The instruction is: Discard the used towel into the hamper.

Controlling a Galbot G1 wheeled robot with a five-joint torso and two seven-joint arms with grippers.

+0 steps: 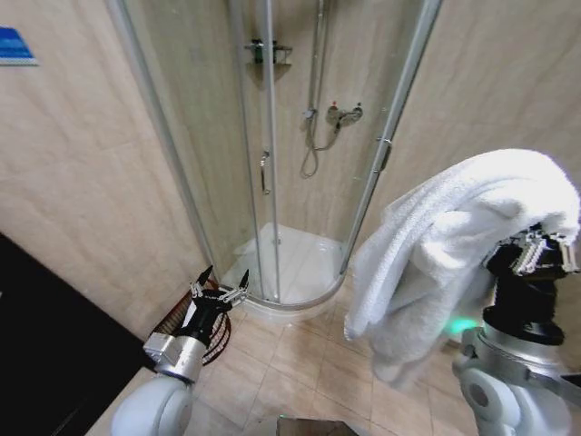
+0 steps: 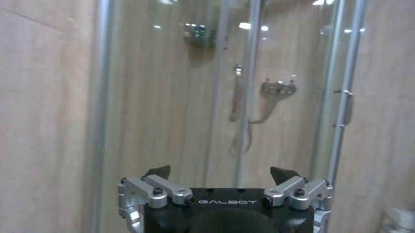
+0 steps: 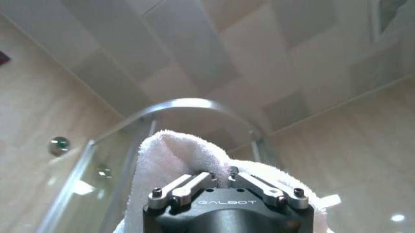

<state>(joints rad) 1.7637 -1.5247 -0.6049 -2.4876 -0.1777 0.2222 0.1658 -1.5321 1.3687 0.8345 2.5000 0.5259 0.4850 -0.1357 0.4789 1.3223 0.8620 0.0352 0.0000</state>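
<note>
Right gripper (image 3: 224, 180): pinching white towel (image 1: 445, 245), raised, folds draped down.
Left gripper (image 1: 219, 289): spread, empty, above hamper (image 1: 182, 320).
Hamper: beside shower cabin (image 1: 272, 136).

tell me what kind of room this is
A bathroom, most likely: a curved glass shower enclosure with a wall-mounted mixer and hose, beige tiled walls and floor, and a white towel nearby.

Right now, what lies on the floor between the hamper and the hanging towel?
In the head view, bare floor tiles and the shower tray's curved edge lie between the hamper and the towel.
</note>
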